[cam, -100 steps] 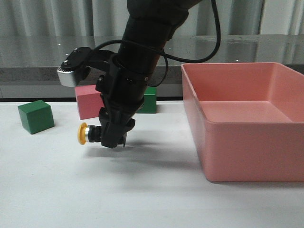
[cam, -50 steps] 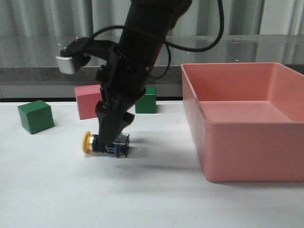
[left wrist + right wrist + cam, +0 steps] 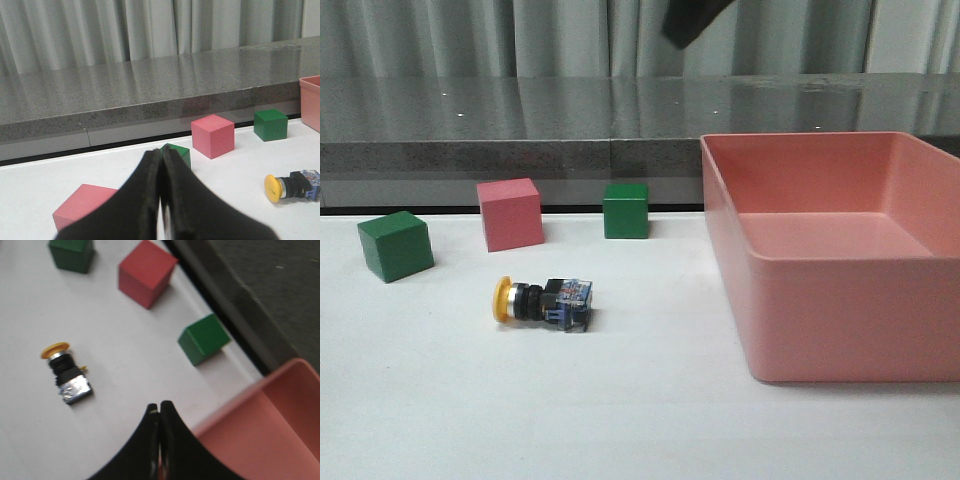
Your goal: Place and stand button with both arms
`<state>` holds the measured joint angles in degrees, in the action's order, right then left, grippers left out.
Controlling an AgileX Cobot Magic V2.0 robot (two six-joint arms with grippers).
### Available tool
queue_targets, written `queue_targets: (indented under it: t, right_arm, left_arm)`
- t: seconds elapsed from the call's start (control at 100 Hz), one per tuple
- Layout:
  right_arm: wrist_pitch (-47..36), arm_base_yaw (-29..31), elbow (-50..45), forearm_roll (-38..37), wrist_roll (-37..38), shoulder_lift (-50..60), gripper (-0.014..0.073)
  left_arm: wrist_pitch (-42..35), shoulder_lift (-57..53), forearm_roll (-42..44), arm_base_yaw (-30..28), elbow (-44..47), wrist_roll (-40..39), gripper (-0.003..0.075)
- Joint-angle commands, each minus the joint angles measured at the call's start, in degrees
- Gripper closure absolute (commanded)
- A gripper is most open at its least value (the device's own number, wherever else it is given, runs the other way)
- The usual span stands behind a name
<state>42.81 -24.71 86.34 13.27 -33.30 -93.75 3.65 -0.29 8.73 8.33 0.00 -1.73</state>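
placement done, standing not yet: button [image 3: 544,301] lies free on its side on the white desk [image 3: 640,420], near the pink cube [image 3: 510,214], left of the pink bin [image 3: 840,290]; long axis level, yellow cap toward the robot's left, blue base toward the bin; left claw [image 3: 161,200] and right claw [image 3: 159,435] both pressed closed, holding nothing.

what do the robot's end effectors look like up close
Both are matte black. The left end effector has two broad fingers that taper to blunt tips, with a thin pale seam between them. The right end effector has the same dark, curved wedge shape. No markings or cables show; only a black sliver of an arm appears in front.
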Motion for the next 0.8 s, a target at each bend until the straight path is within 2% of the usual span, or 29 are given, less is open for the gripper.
queue_targets:
  t: [0.0, 0.21, 0.41, 0.62, 0.79]
  right_arm:
    - [-7.89, 3.61, -5.2, 0.81, 2.75, 8.69, 0.0655]
    - [-24.49, 12.55, -29.29, 0.81, 6.68, 27.15, 0.0655]
    - [-37.5, 16.68, -47.11, 0.81, 6.67, 43.16, 0.0655]
    - [-37.93, 17.64, -57.21, 0.81, 6.67, 57.01, 0.0655]
    - [-35.84, 17.64, -60.69, 0.81, 6.67, 64.84, 0.0655]
  left_arm:
    - [-4.44, -1.76, -0.27, -0.24, 2.61, -0.2, 0.0739]
    - [-4.44, -1.76, -0.27, -0.24, 2.61, -0.2, 0.0739]
    - [-4.44, -1.76, -0.27, -0.24, 2.61, -0.2, 0.074]
    - [-4.44, -1.76, -0.27, -0.24, 2.61, -0.2, 0.074]
    - [-4.44, -1.76, -0.27, -0.24, 2.61, -0.2, 0.0739]
